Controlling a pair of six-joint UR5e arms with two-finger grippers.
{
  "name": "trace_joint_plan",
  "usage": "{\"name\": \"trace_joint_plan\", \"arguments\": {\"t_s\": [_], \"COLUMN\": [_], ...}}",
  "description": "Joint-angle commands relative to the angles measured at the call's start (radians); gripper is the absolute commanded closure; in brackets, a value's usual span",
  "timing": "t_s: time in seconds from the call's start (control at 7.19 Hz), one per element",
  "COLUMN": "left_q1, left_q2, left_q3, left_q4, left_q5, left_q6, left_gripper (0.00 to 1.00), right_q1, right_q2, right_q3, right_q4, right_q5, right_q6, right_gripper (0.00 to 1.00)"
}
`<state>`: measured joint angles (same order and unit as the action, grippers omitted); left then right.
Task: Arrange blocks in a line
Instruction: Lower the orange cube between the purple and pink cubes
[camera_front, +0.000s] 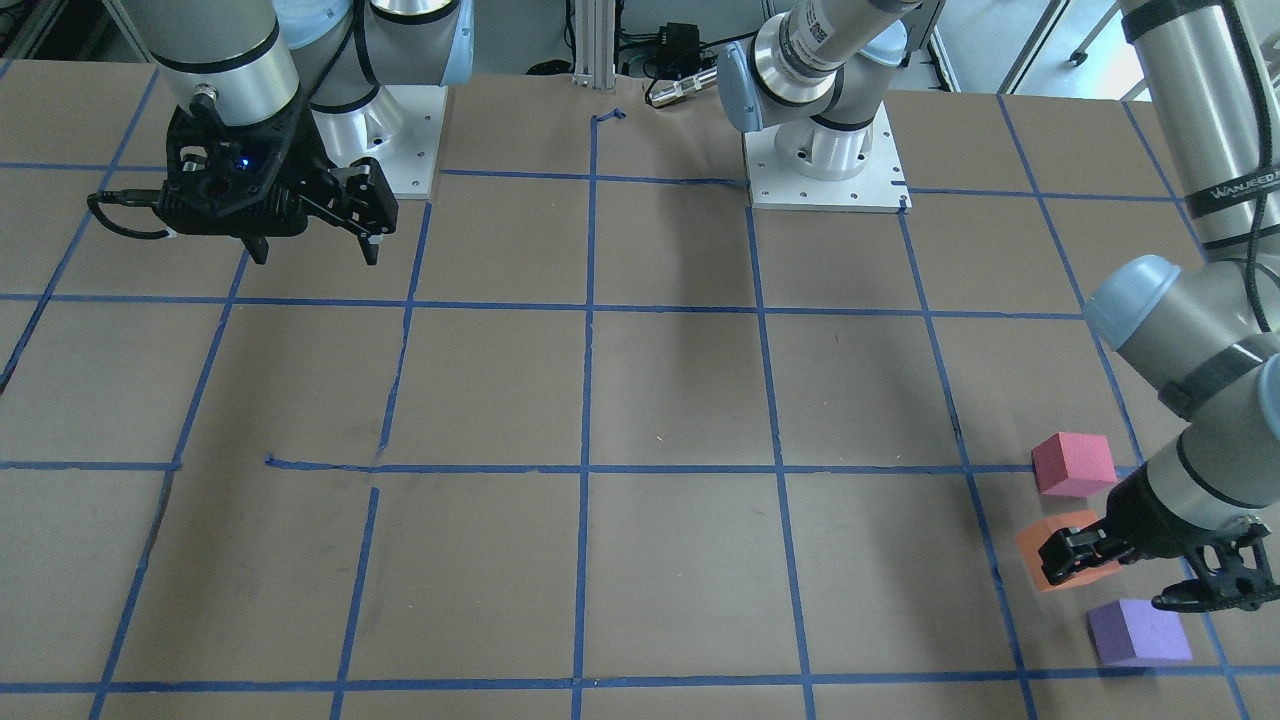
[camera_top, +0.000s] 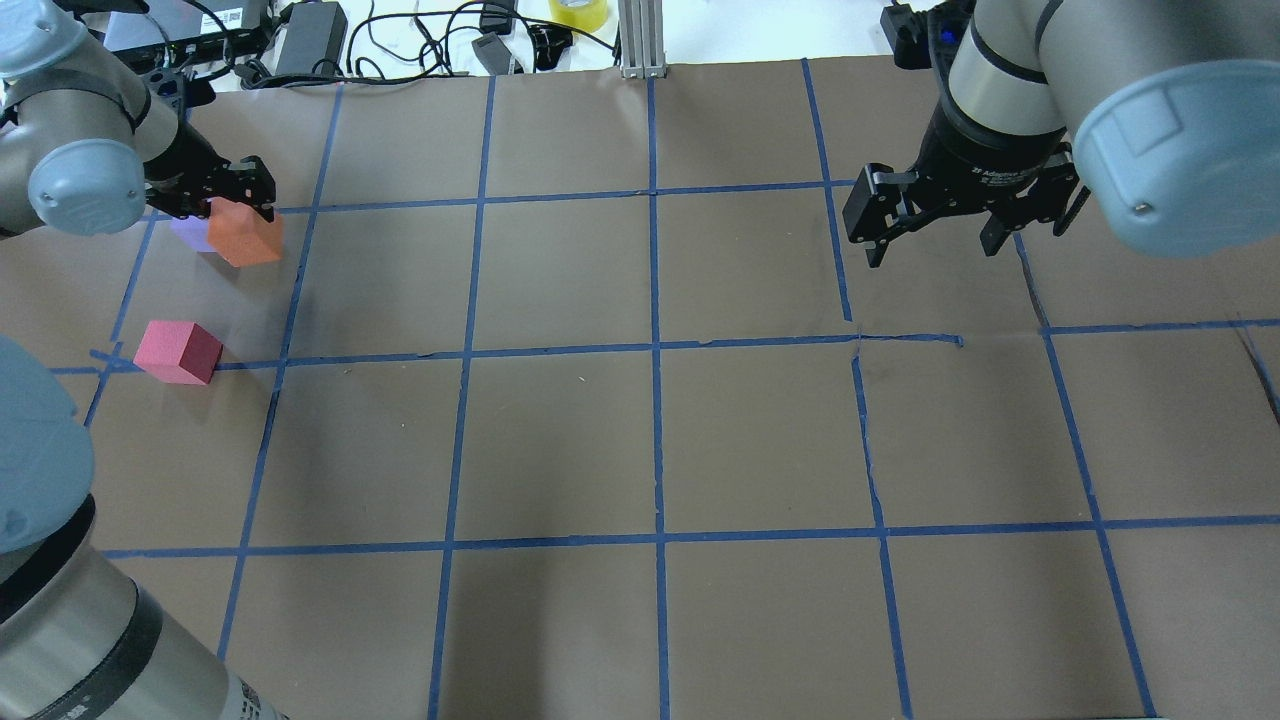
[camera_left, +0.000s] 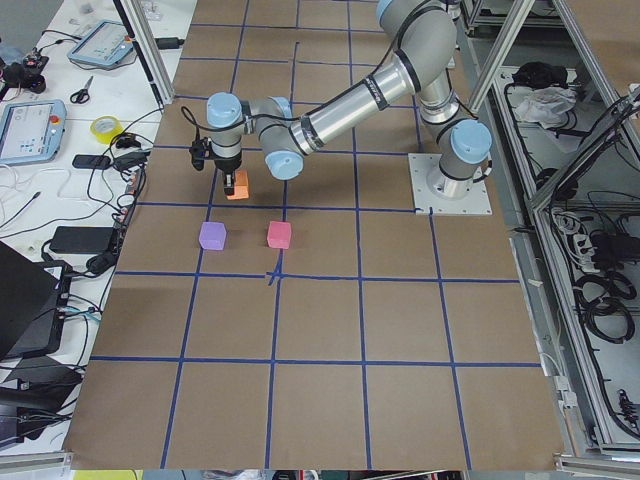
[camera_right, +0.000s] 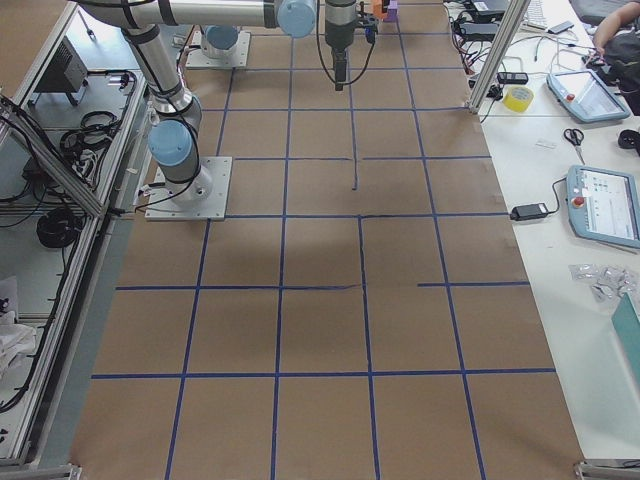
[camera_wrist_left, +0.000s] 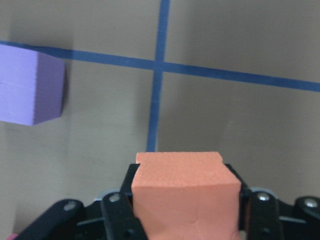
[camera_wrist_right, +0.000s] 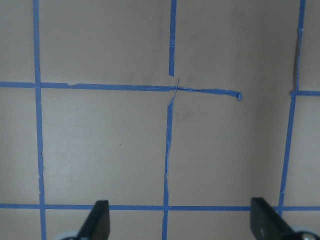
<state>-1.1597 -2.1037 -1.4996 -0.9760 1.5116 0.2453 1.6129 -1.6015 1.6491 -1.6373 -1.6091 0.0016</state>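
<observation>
My left gripper (camera_top: 232, 205) is shut on the orange block (camera_top: 245, 232) and holds it a little above the table at the far left; the block fills the jaws in the left wrist view (camera_wrist_left: 185, 195). The purple block (camera_front: 1138, 631) lies on the table close by, partly hidden behind the orange one in the overhead view. The pinkish-red block (camera_top: 180, 351) sits on a tape line nearer the robot. My right gripper (camera_top: 930, 252) is open and empty, hovering over the right half of the table, far from all the blocks.
Blue tape lines (camera_top: 655, 345) divide the brown table into squares. The two arm bases (camera_front: 825, 170) stand at the robot's edge. Cables, a power brick and a yellow tape roll (camera_top: 578, 12) lie beyond the far edge.
</observation>
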Motion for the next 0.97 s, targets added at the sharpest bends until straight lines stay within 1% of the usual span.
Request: {"name": "trace_joint_plan", "arguments": {"t_s": [0.0, 0.28, 0.56, 0.83], "left_q1": [0.058, 0.092, 0.136, 0.137], "left_q2": [-0.006, -0.038, -0.052, -0.081], "left_q3": [0.007, 0.019, 0.009, 0.004], "left_q4": [0.003, 0.020, 0.005, 0.016], "left_q5": [0.006, 0.027, 0.022, 0.022], "left_q6": [0.037, 0.109, 0.124, 0.124], "left_gripper": [1.00, 1.00, 1.00, 1.00], "right_q1": [0.001, 0.001, 0.001, 0.001], "right_q2": [0.000, 0.000, 0.000, 0.000], "right_q3": [0.000, 0.000, 0.000, 0.001], "right_q4": [0.001, 0.001, 0.001, -0.001], "right_q5": [0.000, 0.000, 0.000, 0.000], "right_q6": [0.000, 0.000, 0.000, 0.001], "right_gripper": [0.00, 0.00, 0.00, 0.00]}}
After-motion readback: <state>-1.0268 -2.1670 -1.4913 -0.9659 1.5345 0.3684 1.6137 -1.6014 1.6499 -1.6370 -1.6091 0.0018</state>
